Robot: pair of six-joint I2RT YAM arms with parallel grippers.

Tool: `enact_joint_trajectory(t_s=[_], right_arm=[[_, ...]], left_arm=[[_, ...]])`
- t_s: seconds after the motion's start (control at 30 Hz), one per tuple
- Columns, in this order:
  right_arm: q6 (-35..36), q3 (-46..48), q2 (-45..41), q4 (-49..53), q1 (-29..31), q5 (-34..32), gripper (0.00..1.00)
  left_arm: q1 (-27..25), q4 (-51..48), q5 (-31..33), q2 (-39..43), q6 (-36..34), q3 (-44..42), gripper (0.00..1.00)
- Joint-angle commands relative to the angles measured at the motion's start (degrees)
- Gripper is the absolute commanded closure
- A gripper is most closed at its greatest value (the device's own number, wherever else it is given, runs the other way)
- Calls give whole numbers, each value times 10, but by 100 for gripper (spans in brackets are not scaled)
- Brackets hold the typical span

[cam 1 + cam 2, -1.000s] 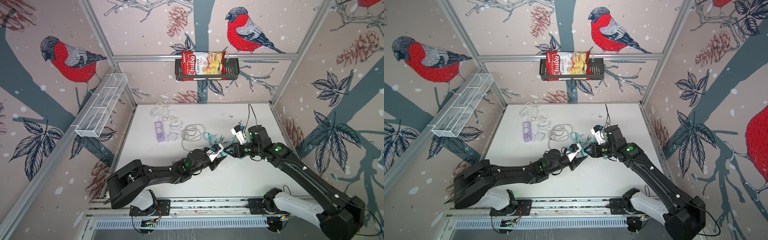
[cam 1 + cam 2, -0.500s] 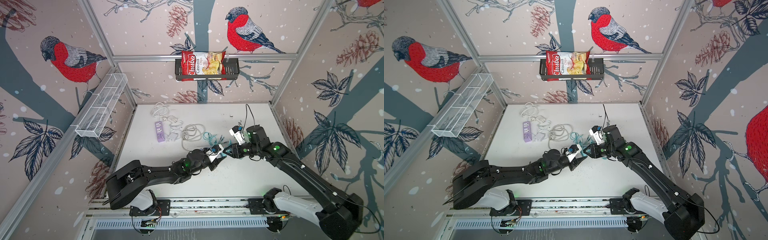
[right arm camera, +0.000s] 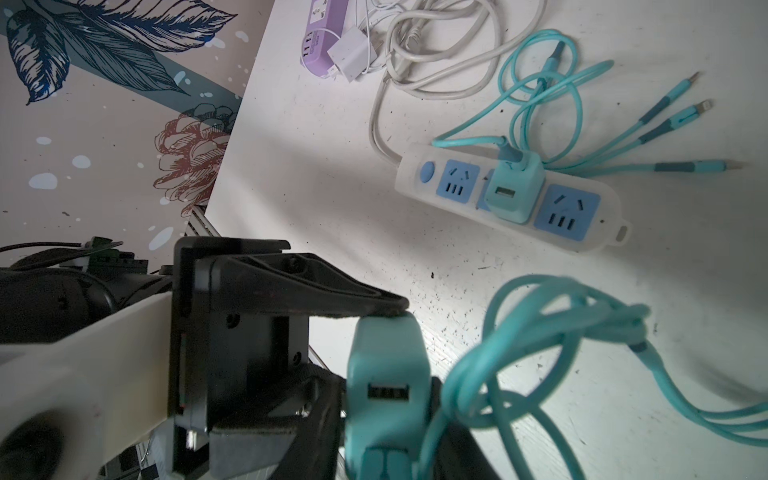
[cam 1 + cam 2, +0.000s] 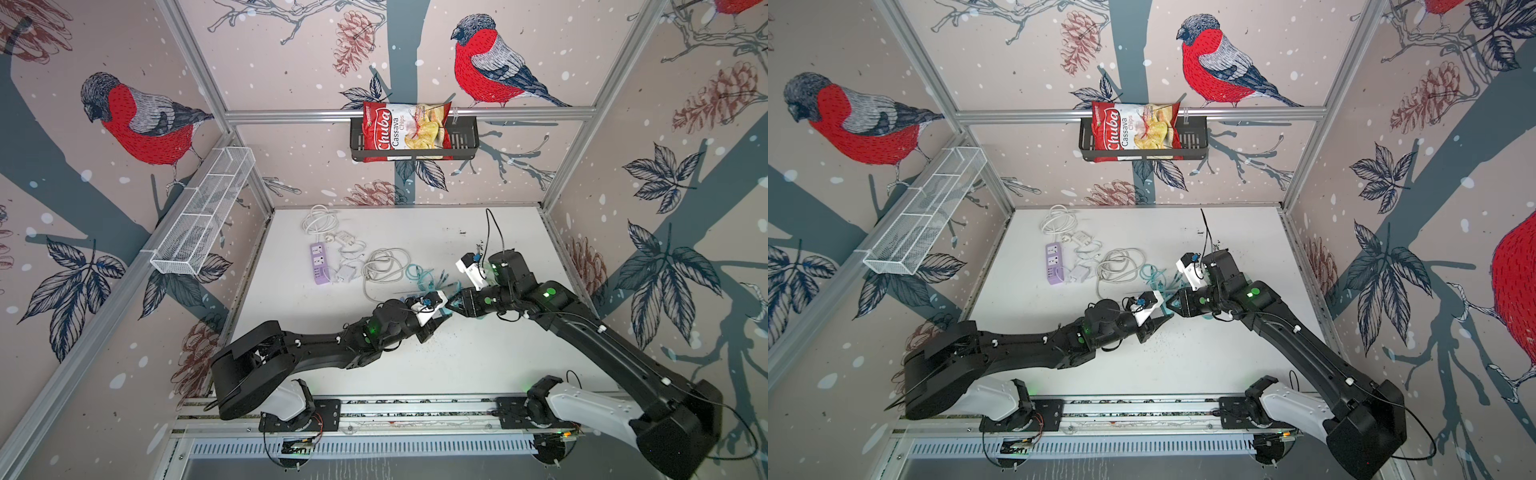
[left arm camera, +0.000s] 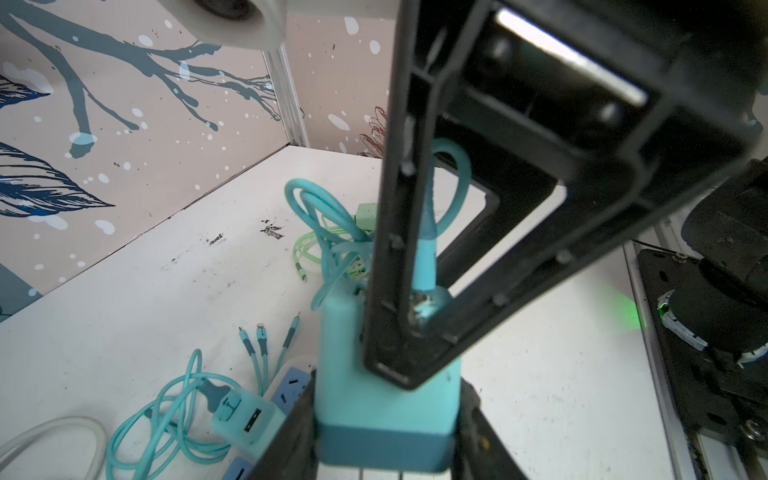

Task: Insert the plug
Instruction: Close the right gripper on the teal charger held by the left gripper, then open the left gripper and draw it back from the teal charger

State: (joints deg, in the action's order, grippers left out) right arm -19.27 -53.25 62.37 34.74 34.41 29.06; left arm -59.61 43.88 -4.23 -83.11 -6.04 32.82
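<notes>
Against the left wall hangs a white wire basket (image 4: 203,212). On the bench (image 4: 478,361), toward the back left, lies a purple power strip (image 4: 318,262) with a coil of white cable (image 4: 384,268) just beside it. In both top views the left hand (image 4: 443,312) and the right hand (image 4: 455,305) meet tip to tip near the bench's middle, and what they carry is too small to make out there. The left wrist view settles it: the left hand is clamped on a teal adapter (image 5: 386,399) held above the bench; the right hand's fingers (image 5: 388,249) close to a point on the teal plug (image 5: 424,266), whose metal tip sits at the adapter's top face; whether it is seated I cannot tell. The right wrist view shows the adapter's USB port (image 3: 387,391), the plug's looping cable (image 3: 540,328), and a white strip (image 3: 567,212) with blue sockets carrying a second adapter (image 3: 513,193).
</notes>
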Motion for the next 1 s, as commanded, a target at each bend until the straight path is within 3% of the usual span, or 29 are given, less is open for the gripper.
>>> enact_joint_trajectory(t_s=[0.0,0.8,0.97], right_arm=[[8,-5,3,-10,5,19,67],[8,0,-1,-7,16,15,65],[9,3,-3,-7,19,13,70]], left_arm=[[2,16,3,1,-7,-2,77],[9,13,5,-6,-12,2,76],[9,25,5,-5,-8,-2,76]])
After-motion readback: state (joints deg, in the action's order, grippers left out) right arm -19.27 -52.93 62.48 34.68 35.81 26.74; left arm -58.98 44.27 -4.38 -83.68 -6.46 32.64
